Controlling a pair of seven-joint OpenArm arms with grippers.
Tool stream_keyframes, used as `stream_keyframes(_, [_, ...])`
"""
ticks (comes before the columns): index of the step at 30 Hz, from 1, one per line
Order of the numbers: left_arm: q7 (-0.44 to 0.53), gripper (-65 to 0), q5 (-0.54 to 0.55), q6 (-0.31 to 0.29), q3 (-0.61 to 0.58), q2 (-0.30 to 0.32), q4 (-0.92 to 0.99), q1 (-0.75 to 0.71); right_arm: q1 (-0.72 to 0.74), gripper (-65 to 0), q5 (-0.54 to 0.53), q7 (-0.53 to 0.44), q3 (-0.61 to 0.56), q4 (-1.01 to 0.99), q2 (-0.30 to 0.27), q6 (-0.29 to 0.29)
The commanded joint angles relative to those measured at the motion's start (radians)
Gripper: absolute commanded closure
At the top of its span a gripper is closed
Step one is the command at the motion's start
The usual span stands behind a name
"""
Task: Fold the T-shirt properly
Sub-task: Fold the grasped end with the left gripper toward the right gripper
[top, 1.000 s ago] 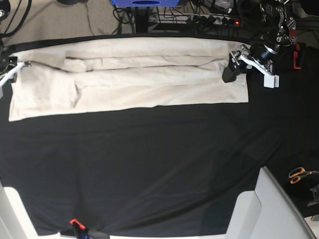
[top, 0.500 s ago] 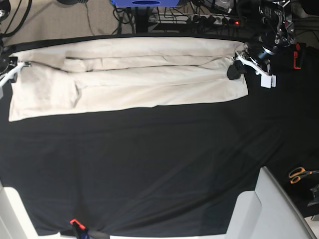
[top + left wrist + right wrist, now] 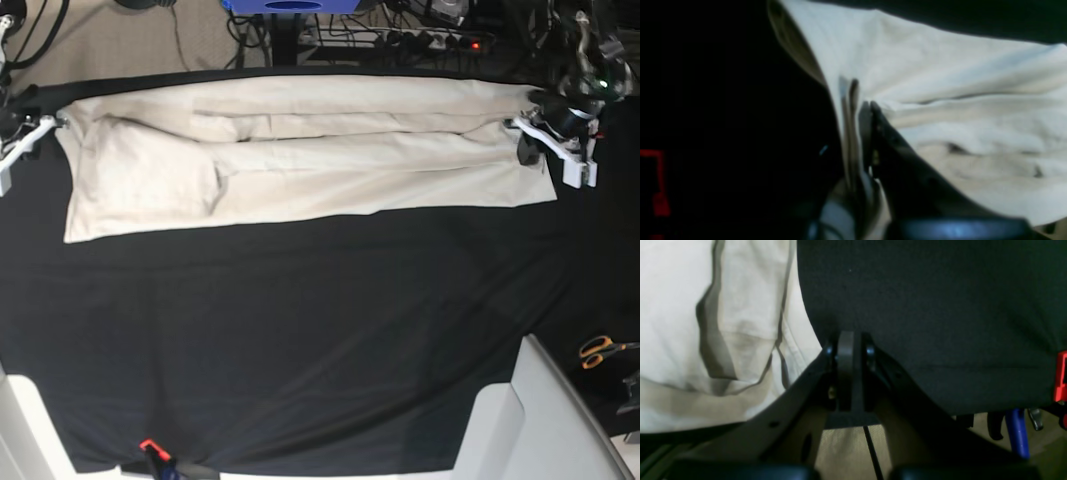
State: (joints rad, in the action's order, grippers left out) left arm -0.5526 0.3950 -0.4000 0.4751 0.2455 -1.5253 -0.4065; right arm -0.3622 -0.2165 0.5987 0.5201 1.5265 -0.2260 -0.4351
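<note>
While the soft, creased cream T-shirt (image 3: 300, 160) lies as a long band on matte black cloth (image 3: 300, 340), the left gripper (image 3: 522, 135) pinches its edge and the right gripper (image 3: 849, 340) is clamped, holding nothing visible.

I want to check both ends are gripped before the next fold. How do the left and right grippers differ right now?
The left gripper is pinching the T-shirt edge between its jaws; the right gripper has no shirt visibly between its jaws, over the black cloth. Left sits at the hem end, right at the sleeve end. Both are shut.

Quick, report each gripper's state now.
Left gripper: shut on the T-shirt edge.
Right gripper: shut; it is not pinching the T-shirt.
</note>
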Motion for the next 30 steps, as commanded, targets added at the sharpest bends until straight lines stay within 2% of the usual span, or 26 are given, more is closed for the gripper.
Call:
stream_keyframes(1, [0.021, 0.0, -0.018, -0.015, 0.001, -0.018, -0.063, -0.006, 0.001, -5.0, -0.005, -0.016, 0.007, 0.015, -0.016, 0.0])
stream_keyframes(4, [0.018, 0.0, -0.159, -0.015, -0.032, -0.127, -0.202, -0.021, 0.001, -5.0, -0.005, -0.015, 0.007, 0.015, -0.016, 0.0])
stream_keyframes(8, [0.018, 0.0, -0.316, -0.015, -0.169, -0.225, -0.263, -0.016, 0.001, -5.0, -0.005, -0.013, 0.007, 0.015, -0.016, 0.0])
stream_keyframes(13, [0.018, 0.0, -0.362, 0.002, -0.306, -0.291, -0.261, -0.013, -0.001, -5.0, -0.005, -0.012, 0.007, 0.015, -0.016, 0.0])
stream_keyframes(18, [0.021, 0.0, -0.353, 0.12, -0.453, -0.297, -0.257, -0.001, -0.001, -5.0, -0.005, -0.012, 0.007, 0.015, -0.016, 0.0])
stream_keyframes(25, [0.018, 0.0, -0.351, 0.129, -0.603, -0.308, -0.176, 0.074, -0.001, -5.0, -0.005, -0.012, 0.007, 0.015, -0.016, 0.0])
stream_keyframes(30, [0.021, 0.0, -0.353, 0.21, -0.686, -0.318, -0.091, 0.117, -0.001, -5.0, -0.005, -0.012, 0.007, 0.015, -0.016, 0.0])
